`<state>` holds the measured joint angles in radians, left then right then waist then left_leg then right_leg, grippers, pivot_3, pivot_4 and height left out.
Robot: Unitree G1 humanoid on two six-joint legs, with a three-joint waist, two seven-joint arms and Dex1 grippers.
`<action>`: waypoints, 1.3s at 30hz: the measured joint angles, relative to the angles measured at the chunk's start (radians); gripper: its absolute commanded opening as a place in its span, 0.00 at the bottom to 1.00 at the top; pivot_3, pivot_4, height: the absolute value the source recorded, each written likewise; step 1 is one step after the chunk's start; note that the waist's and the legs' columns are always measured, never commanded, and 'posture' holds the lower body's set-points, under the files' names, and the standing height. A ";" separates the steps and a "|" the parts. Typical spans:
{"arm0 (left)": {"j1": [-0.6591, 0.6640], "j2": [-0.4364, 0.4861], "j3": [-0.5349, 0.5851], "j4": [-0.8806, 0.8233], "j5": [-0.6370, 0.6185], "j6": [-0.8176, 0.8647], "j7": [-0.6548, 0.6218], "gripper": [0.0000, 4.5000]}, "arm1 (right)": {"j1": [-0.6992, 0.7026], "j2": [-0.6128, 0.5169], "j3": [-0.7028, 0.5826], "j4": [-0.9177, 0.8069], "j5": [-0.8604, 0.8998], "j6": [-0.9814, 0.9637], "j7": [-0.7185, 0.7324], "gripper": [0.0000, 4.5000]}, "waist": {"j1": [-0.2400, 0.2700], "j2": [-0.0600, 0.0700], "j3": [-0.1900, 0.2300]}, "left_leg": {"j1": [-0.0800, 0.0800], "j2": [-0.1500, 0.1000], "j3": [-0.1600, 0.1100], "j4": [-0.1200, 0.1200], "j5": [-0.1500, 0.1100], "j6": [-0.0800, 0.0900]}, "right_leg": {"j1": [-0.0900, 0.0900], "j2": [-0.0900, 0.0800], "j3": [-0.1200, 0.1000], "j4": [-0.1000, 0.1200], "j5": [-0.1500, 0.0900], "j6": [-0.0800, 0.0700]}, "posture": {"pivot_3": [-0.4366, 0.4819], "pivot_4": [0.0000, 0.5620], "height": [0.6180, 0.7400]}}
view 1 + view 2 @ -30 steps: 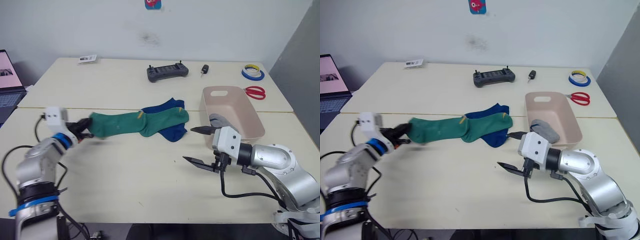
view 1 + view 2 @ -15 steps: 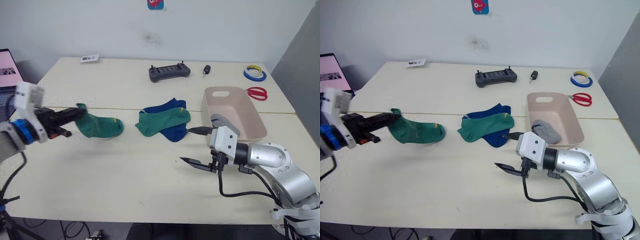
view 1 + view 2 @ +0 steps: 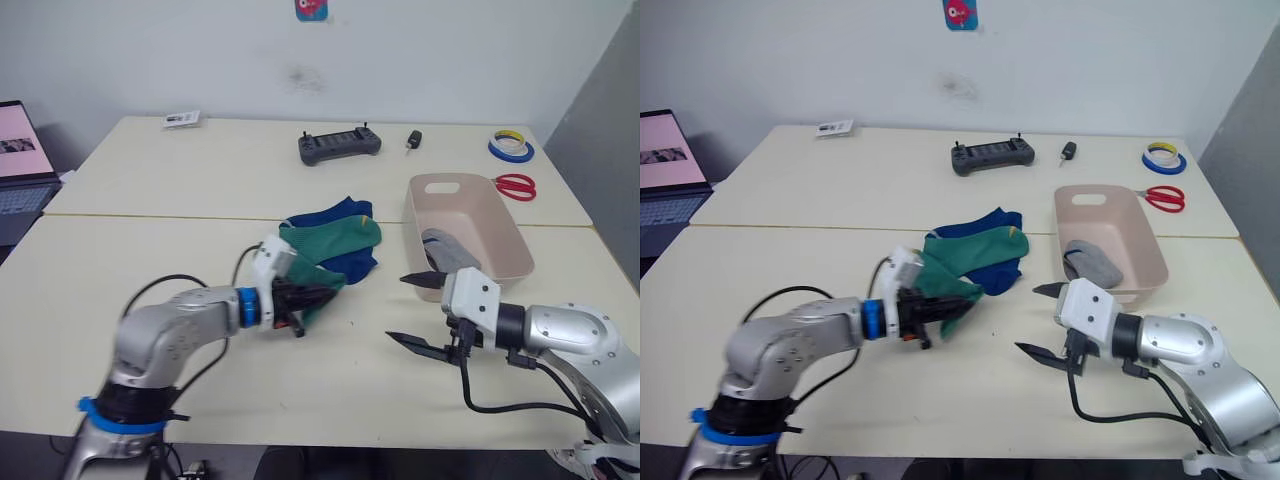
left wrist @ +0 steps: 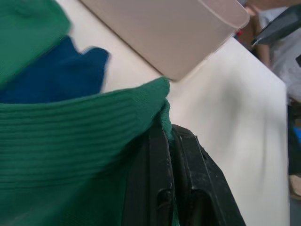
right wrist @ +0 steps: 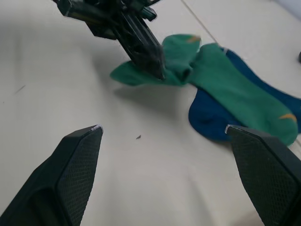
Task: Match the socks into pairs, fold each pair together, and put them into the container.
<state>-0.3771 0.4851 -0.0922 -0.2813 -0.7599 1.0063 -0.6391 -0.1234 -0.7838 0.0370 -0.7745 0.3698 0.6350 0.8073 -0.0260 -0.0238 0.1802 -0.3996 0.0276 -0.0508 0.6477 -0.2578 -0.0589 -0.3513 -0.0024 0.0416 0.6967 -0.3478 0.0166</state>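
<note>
Left gripper (image 3: 318, 297): pinched shut on one green sock (image 3: 305, 285)
Green socks: two, the second (image 3: 340, 240) just beyond the left gripper, over the blue socks (image 3: 352, 262)
Right gripper (image 3: 418, 311): fingers spread wide, holding nothing
Container (image 3: 490, 245): just beyond the right gripper, a grey sock (image 3: 448, 250) inside
Writing: none readable

We see two silver-grey arms with rounded shells — the left arm (image 3: 165, 335) carries blue rings at wrist and base. Each ends in a white wrist block and black fingers, the right gripper (image 3: 420, 312) textured with a fine mesh; black cables loop loose from both wrists.
</note>
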 measured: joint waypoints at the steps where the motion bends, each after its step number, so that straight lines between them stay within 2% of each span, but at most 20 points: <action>1: -0.006 -0.004 -0.019 0.010 0.012 -0.010 -0.009 0.11 | 0.010 -0.003 -0.011 -0.012 0.005 0.007 -0.005 1.00 | -0.001 0.000 0.000 | 0.000 0.000 0.000 0.000 0.000 0.000 | 0.000 0.000 0.000 0.000 0.000 0.000 | 0.48 0.27 1.00; 3: -0.021 -0.019 -0.038 0.013 0.025 -0.022 -0.023 0.21 | 0.026 -0.009 -0.018 -0.022 0.006 0.020 -0.016 1.00 | -0.002 0.000 0.000 | 0.000 0.000 0.000 0.000 0.000 0.000 | 0.000 0.000 0.000 0.000 0.000 0.000 | 0.48 0.27 1.00; 8: -0.029 -0.024 -0.063 0.009 0.057 -0.059 -0.046 0.56 | 0.032 -0.015 -0.017 -0.033 0.006 0.032 -0.040 1.00 | -0.004 0.000 0.000 | 0.001 0.000 0.000 0.000 0.000 0.000 | 0.000 0.000 0.000 0.000 0.000 0.000 | 0.48 0.27 1.00; 10: -0.029 0.021 -0.055 -0.003 0.055 -0.063 -0.079 0.69 | 0.035 -0.014 -0.018 -0.035 0.007 0.035 -0.050 1.00 | -0.004 0.000 0.000 | 0.001 0.001 0.000 0.000 0.000 0.000 | 0.000 0.000 0.000 0.000 0.000 0.000 | 0.48 0.27 1.00; 14: -0.027 0.129 0.049 -0.006 0.057 -0.119 -0.153 0.98 | 0.048 0.005 -0.016 -0.039 0.008 0.054 -0.083 1.00 | -0.004 0.000 0.000 | 0.001 0.001 -0.001 -0.001 0.000 0.000 | 0.000 0.000 0.000 0.000 0.000 0.000 | 0.48 0.27 1.00; 18: -0.029 0.205 0.139 0.109 0.126 -0.226 -0.172 0.98 | 0.072 0.025 0.016 -0.052 0.005 0.062 -0.115 1.00 | -0.003 0.000 0.000 | 0.001 0.000 0.000 -0.001 0.000 0.000 | 0.000 0.000 0.000 0.000 0.000 0.000 | 0.48 0.27 1.00; 20: -0.033 0.212 0.165 0.192 0.153 -0.252 -0.160 0.98 | 0.072 0.041 0.038 -0.055 0.002 0.064 -0.133 1.00 | -0.003 0.000 0.000 | 0.001 0.000 -0.001 -0.001 0.000 0.000 | 0.000 0.000 -0.001 0.000 0.000 0.000 | 0.48 0.27 1.00; 26: -0.095 0.141 0.211 0.416 0.221 -0.284 -0.062 0.98 | 0.041 0.085 0.092 -0.054 -0.035 0.068 -0.186 1.00 | -0.002 0.000 0.000 | 0.000 0.000 -0.001 0.000 0.000 0.000 | -0.001 0.000 -0.001 0.000 0.000 0.000 | 0.48 0.27 1.00; 32: -0.132 0.090 0.140 0.504 0.291 -0.296 -0.072 0.98 | 0.029 0.100 0.108 -0.055 -0.037 0.071 -0.200 1.00 | -0.002 0.000 0.000 | 0.000 0.000 -0.001 0.000 0.000 0.000 | -0.001 0.000 -0.001 0.000 0.000 0.000 | 0.48 0.27 1.00; 35: -0.173 0.069 0.103 0.555 0.331 -0.324 -0.091 0.85 | 0.029 0.100 0.109 -0.055 -0.038 0.071 -0.201 1.00 | -0.002 0.000 0.000 | 0.000 0.000 -0.001 0.000 0.000 0.000 | -0.001 0.000 -0.001 0.001 0.000 0.000 | 0.48 0.27 1.00; 37: -0.188 0.059 0.095 0.578 0.349 -0.344 -0.101 0.70 | 0.031 0.100 0.109 -0.055 -0.039 0.071 -0.203 1.00 | -0.004 0.000 0.000 | 0.000 0.001 -0.001 0.000 0.000 0.000 | -0.001 0.000 -0.001 0.001 0.000 0.000 | 0.48 0.27 1.00; 39: -0.194 0.059 0.095 0.593 0.356 -0.354 -0.114 0.60 | 0.037 0.098 0.109 -0.055 -0.041 0.071 -0.207 1.00 | -0.006 0.000 0.000 | 0.000 0.001 -0.001 0.000 0.000 0.000 | -0.001 0.000 -0.001 0.001 0.000 0.000 | 0.48 0.27 1.00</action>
<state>-0.5709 0.5440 0.0031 0.3114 -0.4041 0.6520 -0.7528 -0.0866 -0.6854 0.1456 -0.8295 0.3288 0.7061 0.6002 -0.0320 -0.0242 0.1803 -0.3997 0.0283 -0.0514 0.6472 -0.2576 -0.0591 -0.3527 -0.0023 0.0406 0.6973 -0.3479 0.0166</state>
